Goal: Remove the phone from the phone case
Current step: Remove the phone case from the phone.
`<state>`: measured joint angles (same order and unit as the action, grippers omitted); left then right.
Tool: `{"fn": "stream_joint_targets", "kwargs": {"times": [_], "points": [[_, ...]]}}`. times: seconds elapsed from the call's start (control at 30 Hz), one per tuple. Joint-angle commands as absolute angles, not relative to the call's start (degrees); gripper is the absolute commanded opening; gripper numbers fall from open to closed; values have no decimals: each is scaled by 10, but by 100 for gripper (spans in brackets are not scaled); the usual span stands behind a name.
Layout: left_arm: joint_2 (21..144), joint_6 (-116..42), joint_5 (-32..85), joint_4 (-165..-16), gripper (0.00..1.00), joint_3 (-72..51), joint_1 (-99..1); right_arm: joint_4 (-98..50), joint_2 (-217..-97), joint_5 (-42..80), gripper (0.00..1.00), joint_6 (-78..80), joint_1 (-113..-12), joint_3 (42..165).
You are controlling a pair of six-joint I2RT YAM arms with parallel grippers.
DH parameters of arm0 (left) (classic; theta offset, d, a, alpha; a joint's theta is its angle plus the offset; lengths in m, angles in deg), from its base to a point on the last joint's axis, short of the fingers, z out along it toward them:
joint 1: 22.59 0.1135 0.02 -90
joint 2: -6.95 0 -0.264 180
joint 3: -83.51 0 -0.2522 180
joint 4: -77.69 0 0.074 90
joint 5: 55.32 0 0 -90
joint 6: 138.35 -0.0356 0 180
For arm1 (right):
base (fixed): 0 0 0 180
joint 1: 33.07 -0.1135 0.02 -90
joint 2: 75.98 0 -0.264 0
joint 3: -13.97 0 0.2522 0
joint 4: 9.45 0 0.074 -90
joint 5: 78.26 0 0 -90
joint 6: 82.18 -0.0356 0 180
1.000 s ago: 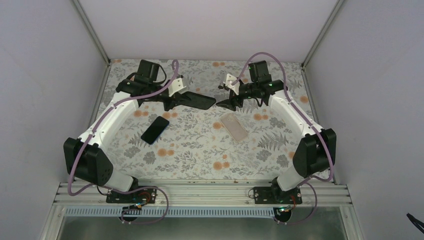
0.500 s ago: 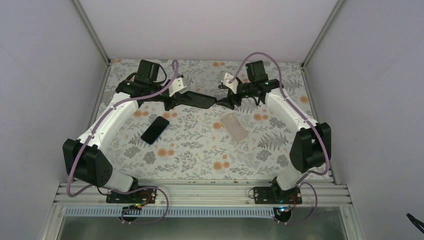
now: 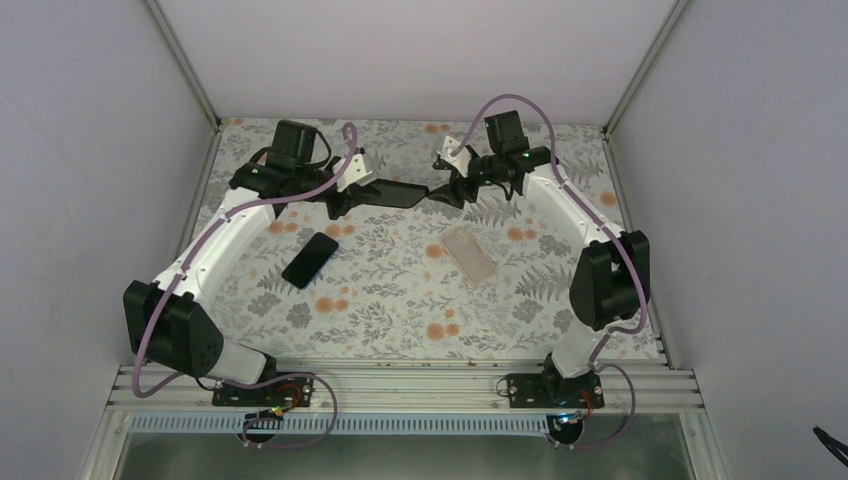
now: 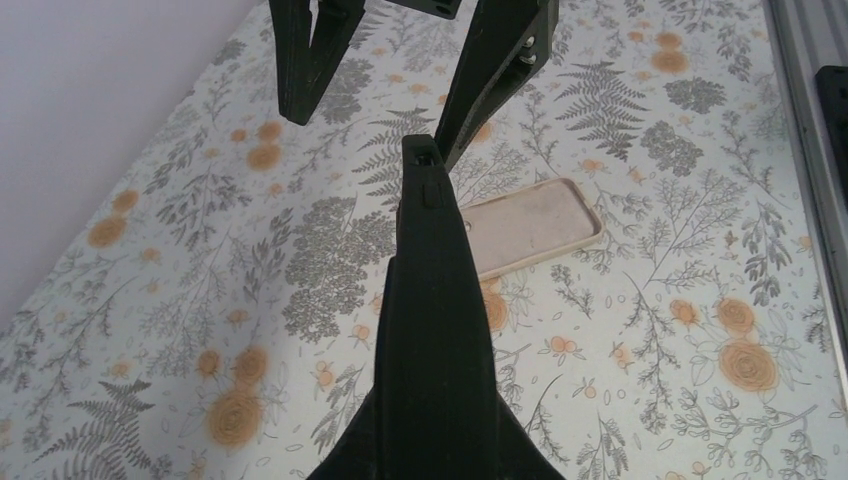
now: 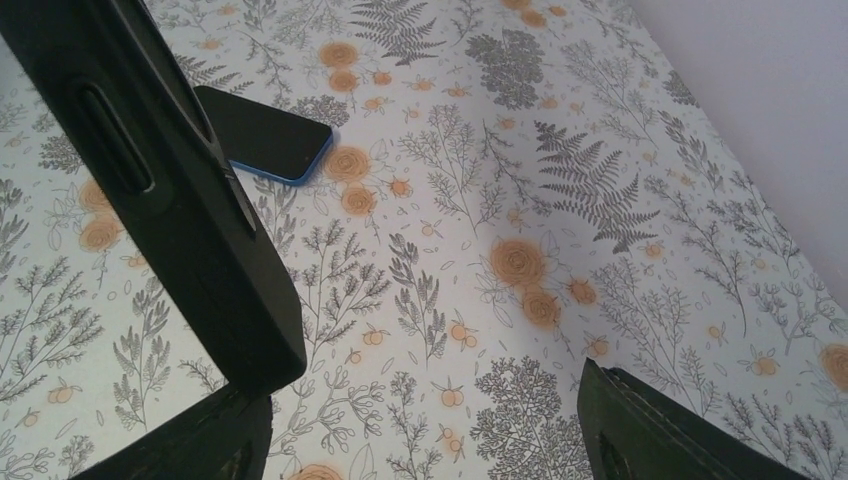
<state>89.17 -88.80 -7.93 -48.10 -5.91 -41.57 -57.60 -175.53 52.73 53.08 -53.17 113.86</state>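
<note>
Black phone (image 3: 402, 193) end inside left claw (image 3: 348, 200)

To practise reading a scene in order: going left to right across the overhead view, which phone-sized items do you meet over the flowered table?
second black phone lying flat on the table → phone gripped by the left end effector → phone case, lying empty on the table
</note>
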Motion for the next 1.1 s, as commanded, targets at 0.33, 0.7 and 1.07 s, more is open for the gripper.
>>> {"fn": "stream_joint_targets", "kwargs": {"times": [0.33, 0.7, 1.07], "points": [[876, -942, -187, -412, 2, -57, -436, -522, -1809, 442, 77, 524, -495, 1258], [880, -934, -179, -419, 2, -53, -444, -563, -1830, 458, 77, 550, -484, 1306], [872, -928, -164, -436, 2, -58, -444, -699, -1652, 565, 78, 688, -484, 1111]]}}
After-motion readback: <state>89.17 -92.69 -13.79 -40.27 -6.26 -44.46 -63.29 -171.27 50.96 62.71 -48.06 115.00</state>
